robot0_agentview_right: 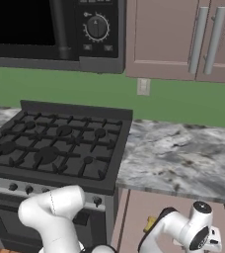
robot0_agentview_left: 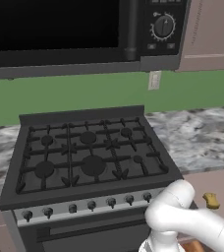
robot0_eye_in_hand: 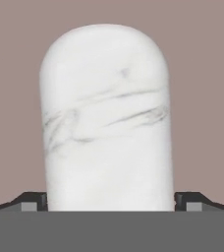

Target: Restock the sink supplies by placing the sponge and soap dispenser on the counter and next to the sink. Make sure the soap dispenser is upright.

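Two stretches of grey-and-white marbled counter [robot0_agentview_left: 202, 138] [robot0_agentview_right: 183, 153] flank a black gas stove [robot0_agentview_left: 84, 152] [robot0_agentview_right: 55, 143], the wider stretch lying to the stove's right. Above the stove hangs a black microwave [robot0_agentview_left: 60, 29] [robot0_agentview_right: 45, 29] with a round dial. Beside it are brown upper cabinets [robot0_agentview_right: 164, 39] with two upright bar handles [robot0_agentview_right: 199, 39].

Low in front of the stove, the white arm [robot0_agentview_left: 182, 216] [robot0_agentview_right: 50, 212] folds down and reaches to the right, below the counter's edge, towards the brown lower cabinet [robot0_agentview_right: 134, 212].

From the hand view, the soap dispenser [robot0_eye_in_hand: 106, 118] shows as a pale, faintly veined, round-ended body against a plain brown surface. It lies lengthwise between the fingers and points away from the hand; its pump top cannot be made out. The gripper [robot0_eye_in_hand: 111, 201] is spread to its widest, with one dark fingertip [robot0_eye_in_hand: 33, 201] just beside each flank of the bottle. Whether they touch it cannot be told.

The sponge [robot0_agentview_left: 211, 200] [robot0_agentview_right: 149, 225], a small yellow-orange piece, sits below counter level inside the open brown drawer, near the arm. A pale wall outlet [robot0_agentview_left: 154, 79] [robot0_agentview_right: 143, 86] is set in the green backsplash.
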